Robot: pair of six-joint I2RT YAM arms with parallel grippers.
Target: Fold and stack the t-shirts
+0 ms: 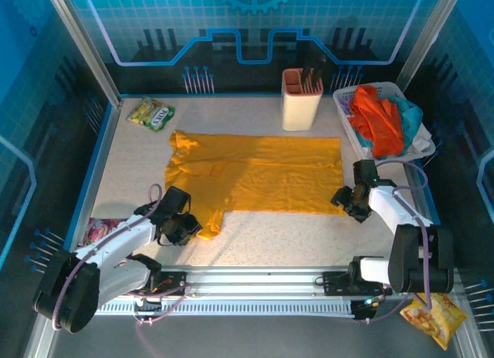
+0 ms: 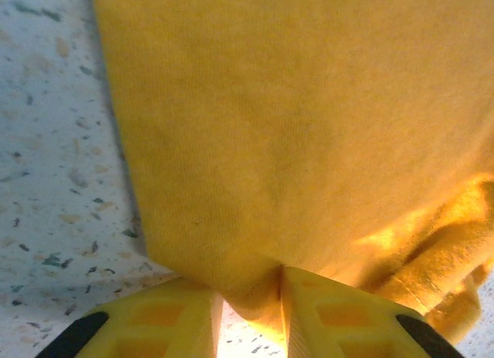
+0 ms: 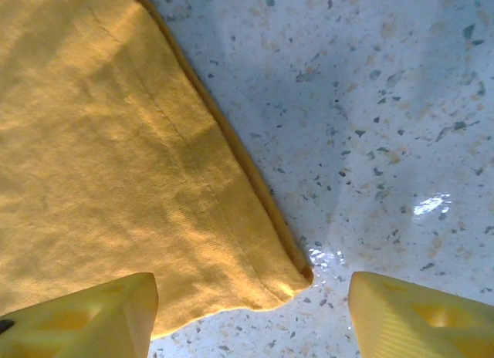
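Yellow tee (image 1: 258, 173): spread flat, centre of top view
Left gripper (image 1: 191, 228): closing on tee's lower-left edge
Right gripper (image 3: 251, 304): wide, straddling hem corner; I'd clamp it, then lift both evenly

Your left arm (image 1: 116, 250): stretched low along the bench's near edge, left side; left hand (image 1: 185, 228) closing on the yellow t-shirt (image 1: 262, 173). Your right arm (image 1: 405, 219): folded by the right edge; right hand (image 1: 345, 200) low, fingers spread wide.
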